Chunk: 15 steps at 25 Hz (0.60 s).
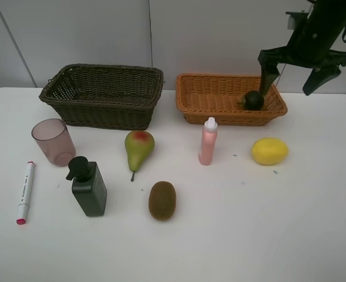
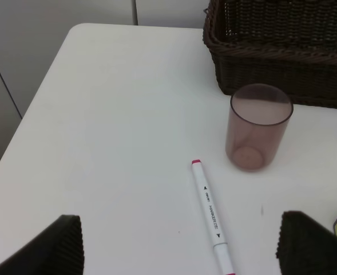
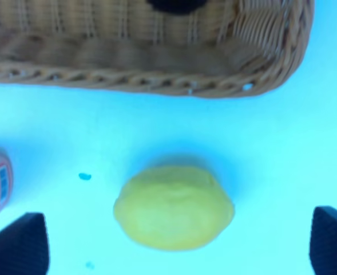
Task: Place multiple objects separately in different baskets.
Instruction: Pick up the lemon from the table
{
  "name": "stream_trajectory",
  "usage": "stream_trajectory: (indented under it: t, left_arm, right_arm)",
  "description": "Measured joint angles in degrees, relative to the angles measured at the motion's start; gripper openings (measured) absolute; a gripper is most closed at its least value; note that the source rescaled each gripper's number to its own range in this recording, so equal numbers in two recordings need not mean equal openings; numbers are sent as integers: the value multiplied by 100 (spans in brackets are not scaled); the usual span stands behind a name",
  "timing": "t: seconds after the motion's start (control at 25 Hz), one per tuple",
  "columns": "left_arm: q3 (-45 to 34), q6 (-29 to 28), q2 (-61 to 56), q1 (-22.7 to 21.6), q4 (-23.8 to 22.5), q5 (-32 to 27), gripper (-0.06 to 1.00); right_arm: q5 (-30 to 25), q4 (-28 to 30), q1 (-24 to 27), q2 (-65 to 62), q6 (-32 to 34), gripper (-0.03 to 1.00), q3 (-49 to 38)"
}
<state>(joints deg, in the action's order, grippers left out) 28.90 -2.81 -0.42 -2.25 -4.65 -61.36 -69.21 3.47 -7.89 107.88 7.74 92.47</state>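
Observation:
My right gripper (image 1: pixel 294 76) is open and empty, hovering above the right end of the orange-tan basket (image 1: pixel 219 115). The dark green round fruit (image 1: pixel 254 100) lies inside that basket. The yellow lemon (image 1: pixel 269 151) lies on the table in front of it, and between my open fingers in the right wrist view (image 3: pixel 174 207). The dark brown basket (image 1: pixel 105 111) holds nothing I can see. The pear (image 1: pixel 138 148), kiwi (image 1: pixel 162 200), pink bottle (image 1: pixel 208 141), pump bottle (image 1: pixel 89 188), mauve cup (image 1: pixel 53 141) and marker (image 1: pixel 24 191) are on the table. My left gripper (image 2: pixel 179 249) is open, short of the marker (image 2: pixel 211 215).
The table's left edge (image 2: pixel 19 123) runs well away from the cup (image 2: pixel 258 126) and marker. The dark basket's corner (image 2: pixel 271 51) stands just behind the cup. A wall rises behind both baskets. Small specks mark the table near the lemon.

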Motion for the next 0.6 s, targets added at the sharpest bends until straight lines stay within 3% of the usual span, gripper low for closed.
stream_trajectory:
  t: [0.24,0.6]
  left_arm:
    - [0,0,0,0,0,0,89]
    - [0,0,0,0,0,0,89]
  right_arm:
    - [236,-60,-34,0,126,100,-743]
    - [1710,-311,-34,0,132,100,-2107]
